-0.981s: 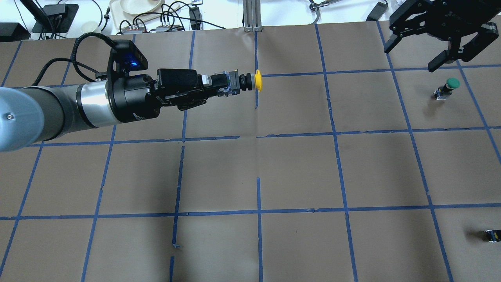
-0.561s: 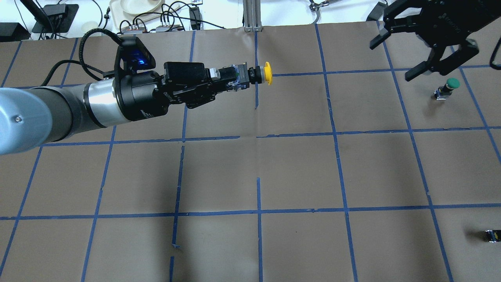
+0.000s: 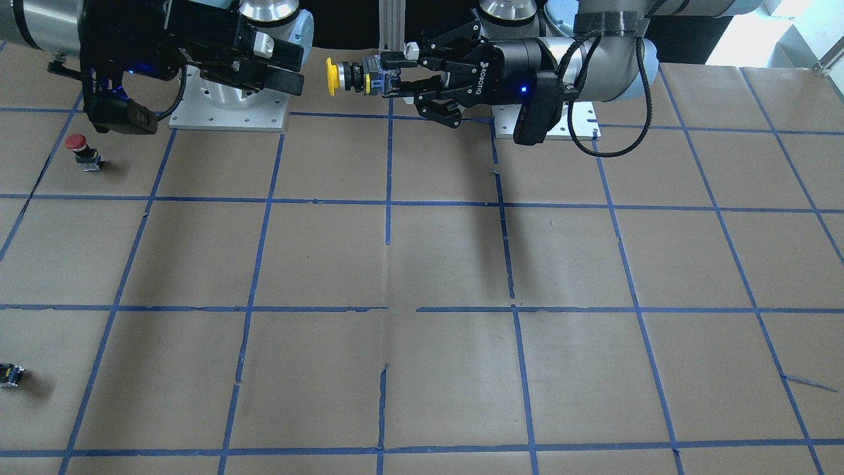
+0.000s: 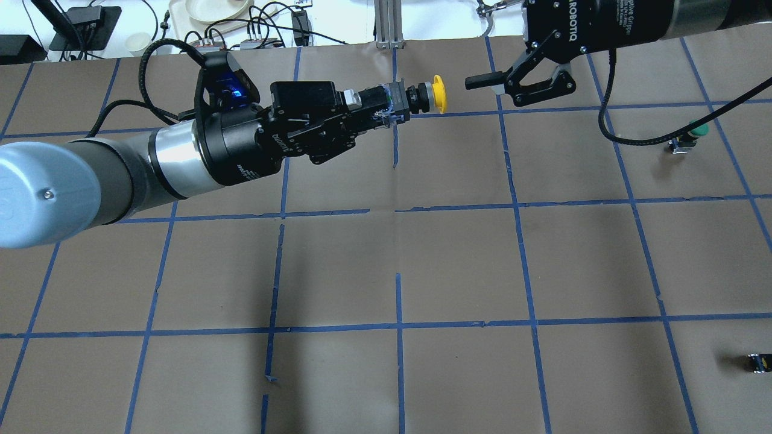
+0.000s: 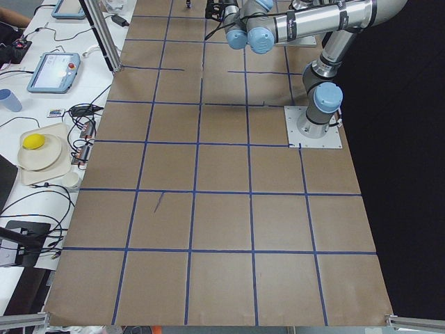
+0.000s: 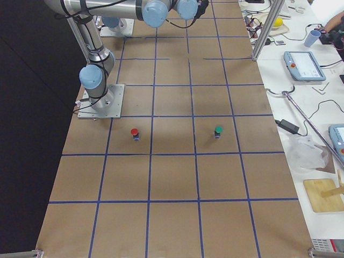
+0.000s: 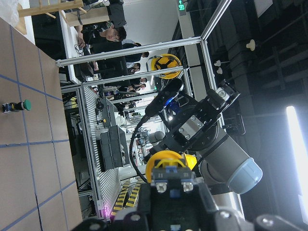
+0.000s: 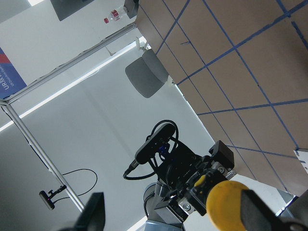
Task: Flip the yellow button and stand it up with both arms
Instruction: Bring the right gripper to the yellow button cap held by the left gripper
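Item, partly hidden: the small yellow-capped push button (image 4: 438, 94) with a black and grey boxy base. Its base is largely covered by the fingers of the left gripper (image 4: 381, 107), so you see mainly the neck and the round cap. Item, cut off: in both side views the grippers sit at the top edge, too small for you to judge. The right arm runs out of the overhead view at the top. Item, left gripper: jaws closed on the button's base. They hold it level and clear of the brown paper-covered table (image 4: 458, 259) with its blue tape grid. The cap points at the right gripper (image 4: 482, 81). Item, right gripper: jaws spread wide and holding nothing. Its blurred fingers (image 8: 94, 214) frame the cap in its own wrist view. From overhead, the nearest fingertip stands just beside the cap, with a gap between them. Item, on the table: a red-capped button (image 3: 78, 148), upright. A green-capped button (image 4: 693, 132) is crossed by a black cable (image 4: 639, 142). A small dark block (image 4: 757, 361) clipped by the frame edge is the base of one of these buttons.
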Robot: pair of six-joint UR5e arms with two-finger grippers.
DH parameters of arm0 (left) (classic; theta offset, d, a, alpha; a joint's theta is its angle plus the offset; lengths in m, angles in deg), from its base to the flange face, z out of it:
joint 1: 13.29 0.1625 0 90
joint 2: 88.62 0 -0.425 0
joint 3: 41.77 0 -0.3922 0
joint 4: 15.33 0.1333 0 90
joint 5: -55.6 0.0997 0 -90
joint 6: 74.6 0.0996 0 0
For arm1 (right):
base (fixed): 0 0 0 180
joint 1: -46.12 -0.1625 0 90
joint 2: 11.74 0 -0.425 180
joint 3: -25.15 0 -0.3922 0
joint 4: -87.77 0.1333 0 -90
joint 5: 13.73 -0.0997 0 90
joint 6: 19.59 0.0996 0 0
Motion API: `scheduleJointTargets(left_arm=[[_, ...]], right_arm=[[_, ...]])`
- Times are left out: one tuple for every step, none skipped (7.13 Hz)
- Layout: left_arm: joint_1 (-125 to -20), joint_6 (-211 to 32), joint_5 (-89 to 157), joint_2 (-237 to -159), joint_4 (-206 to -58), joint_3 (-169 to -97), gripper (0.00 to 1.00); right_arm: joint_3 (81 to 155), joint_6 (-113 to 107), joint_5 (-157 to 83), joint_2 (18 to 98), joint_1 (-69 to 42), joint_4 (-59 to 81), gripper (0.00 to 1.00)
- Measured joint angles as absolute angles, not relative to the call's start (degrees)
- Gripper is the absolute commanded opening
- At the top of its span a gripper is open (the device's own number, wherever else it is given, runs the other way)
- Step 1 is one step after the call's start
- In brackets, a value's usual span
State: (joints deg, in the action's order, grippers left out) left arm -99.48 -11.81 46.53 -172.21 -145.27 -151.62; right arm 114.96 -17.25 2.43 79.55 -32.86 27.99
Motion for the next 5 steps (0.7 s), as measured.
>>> scheduleJointTargets(left_arm=[[-99.5,-11.9,46.5,-172.3,-145.3,-151.6,0.06],[-99.5,-11.9,46.5,-172.3,-145.2,-151.6,0.06],[-99.6,-11.9,46.6,-172.5,-145.2,-151.6,0.06],[-99.7,-11.9,46.6,-172.5,-145.1,-151.6,0.06],[-99.8,-11.9,46.5,-172.3,-145.1,-151.6,0.06]], right_arm=[[115.1,-17.6,2.2,79.5,-33.1,27.6,1.0],[115.4,-18.0,2.8,79.4,-33.2,27.1,1.0],[116.3,-18.8,4.0,79.5,-33.2,26.5,1.0],[117.7,-19.8,4.7,79.7,-33.2,25.9,0.99],[118.8,-20.2,4.7,80.0,-33.3,25.5,0.99]])
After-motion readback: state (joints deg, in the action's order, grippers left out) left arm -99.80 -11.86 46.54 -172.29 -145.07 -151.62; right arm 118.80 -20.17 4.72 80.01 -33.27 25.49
